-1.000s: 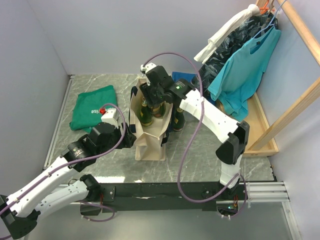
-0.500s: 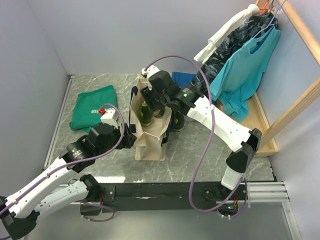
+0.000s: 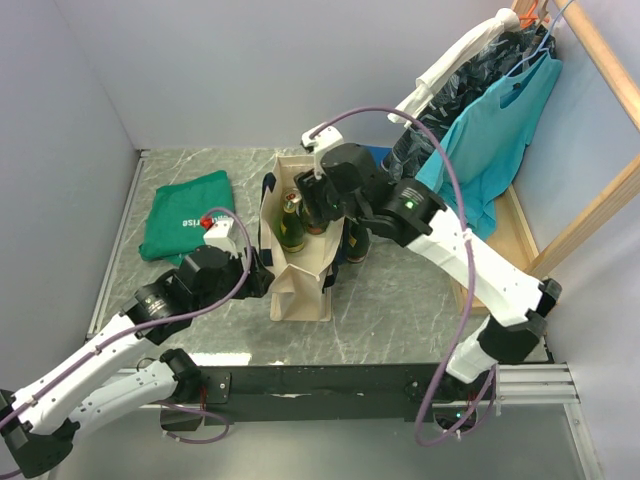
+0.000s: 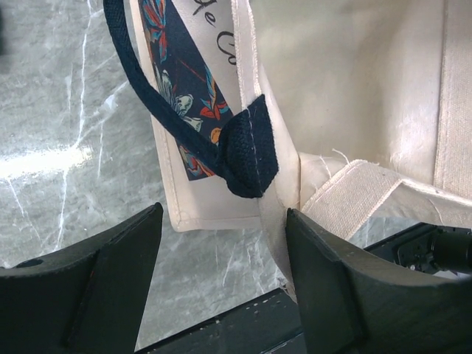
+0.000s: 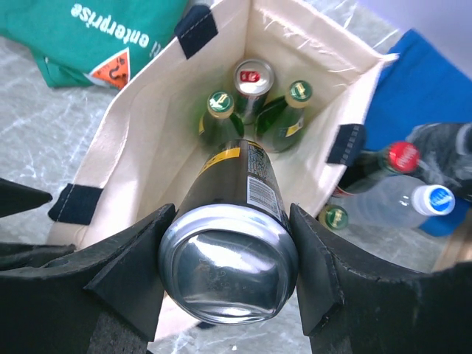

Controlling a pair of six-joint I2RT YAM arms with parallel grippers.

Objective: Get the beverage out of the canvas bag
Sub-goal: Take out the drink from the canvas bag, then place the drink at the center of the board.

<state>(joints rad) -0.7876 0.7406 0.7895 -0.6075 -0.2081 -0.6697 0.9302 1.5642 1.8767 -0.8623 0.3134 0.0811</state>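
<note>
The cream canvas bag [image 3: 300,285] stands upright mid-table with navy strap handles. In the right wrist view my right gripper [image 5: 232,215] is shut on a dark beverage can with a yellow label [image 5: 230,273], held above the open mouth of the bag [image 5: 140,140]. Inside stand two green bottles [image 5: 218,110] and a silver can with a red tab [image 5: 253,77]. From above, my right gripper [image 3: 318,203] hangs over the bag's far end. My left gripper [image 3: 262,272] is at the bag's left side, open [image 4: 225,214]; the bag's wall edge [image 4: 274,221] lies against its right finger.
A folded green T-shirt [image 3: 185,215] lies left of the bag, and a blue cloth [image 3: 365,153] behind it. Bottles stand outside the bag on its right [image 3: 357,240], one red-capped [image 5: 403,156] and one clear, blue-capped [image 5: 441,198]. Clothes [image 3: 490,130] hang on a wooden rack [image 3: 520,270].
My right arm has risen and drawn back to the right, lifting the can up out of the bag's mouth. The left arm and the bag have stayed put.
</note>
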